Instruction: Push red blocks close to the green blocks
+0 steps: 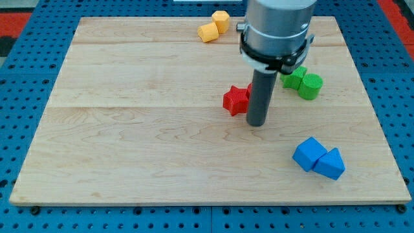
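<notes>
Two blue blocks (pixel 318 158) sit nearest, at the right of the wooden surface (pixel 129 142); my tip (pixel 257 123) rests just right of the red star block (pixel 236 99), green blocks (pixel 303 82) farther right, yellow blocks (pixel 214 26) far; the arm carries no gripper

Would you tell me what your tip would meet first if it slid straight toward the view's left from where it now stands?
My tip stands just right of the red star block, which lies slightly toward the view's top. Sliding straight left, it would probably clip that block's lower edge first, though depth is unclear; beyond it the wooden board looks free.
</notes>
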Action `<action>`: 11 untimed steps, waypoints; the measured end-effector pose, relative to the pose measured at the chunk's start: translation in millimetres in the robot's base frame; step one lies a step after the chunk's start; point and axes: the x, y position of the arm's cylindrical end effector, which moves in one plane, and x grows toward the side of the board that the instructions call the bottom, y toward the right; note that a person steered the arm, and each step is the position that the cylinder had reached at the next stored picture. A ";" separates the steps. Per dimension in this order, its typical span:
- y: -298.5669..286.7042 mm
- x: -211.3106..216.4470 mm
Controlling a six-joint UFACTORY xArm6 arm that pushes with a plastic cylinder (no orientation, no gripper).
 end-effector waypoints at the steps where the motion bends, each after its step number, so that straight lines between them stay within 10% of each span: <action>1: -5.9 -0.9; 9: 1.5 -75.6; 11: -12.0 -34.2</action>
